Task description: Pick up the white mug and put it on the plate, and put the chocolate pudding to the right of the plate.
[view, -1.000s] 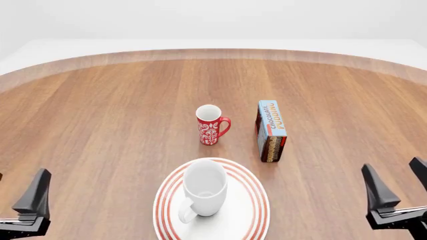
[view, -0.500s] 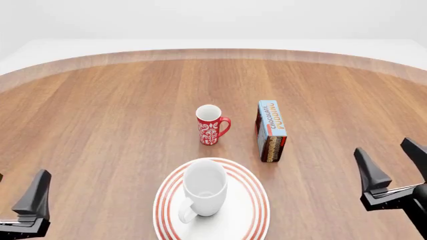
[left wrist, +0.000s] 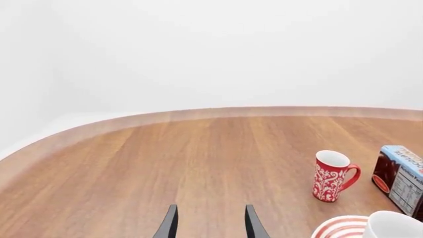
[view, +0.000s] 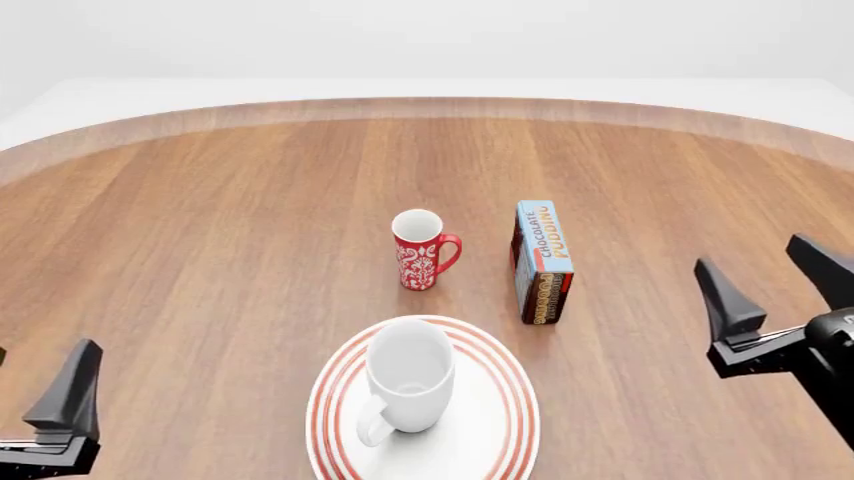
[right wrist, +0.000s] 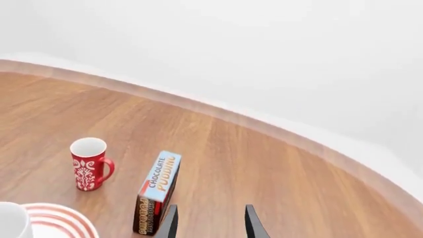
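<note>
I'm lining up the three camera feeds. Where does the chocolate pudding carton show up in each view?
Front view: chocolate pudding stands right of centre, beyond the plate.
Left wrist view: chocolate pudding is cut off by the picture's edge, next to the red mug.
Right wrist view: chocolate pudding stands ahead of the right gripper.
Shared landmark: the red mug, beside the carton in every view.

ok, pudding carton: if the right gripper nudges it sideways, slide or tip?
Probably tips. The chocolate pudding stands on a narrow edge, taller than it is thick, so a high sideways push would likely topple it. A low push may slide it on the smooth table. It looks like a stiff, flat-sided box, so the open right gripper should clamp it without crushing it.
</note>
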